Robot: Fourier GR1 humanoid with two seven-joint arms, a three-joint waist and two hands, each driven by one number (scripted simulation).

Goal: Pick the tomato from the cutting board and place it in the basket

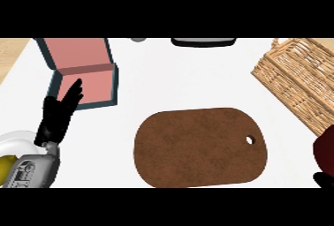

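Tomato [324, 152] shows only as a dark red shape at the right edge, off the brown cutting board [201, 148], apparently carried by my right hand [324, 180]. Only a black sliver of that hand shows, so I cannot tell its grip. Next I would lift toward the wicker basket [300, 79], clear its rim, then lower. Being round, the tomato has no visible long axis or heading. My left hand [60, 115] rests open, fingers straight, at left.
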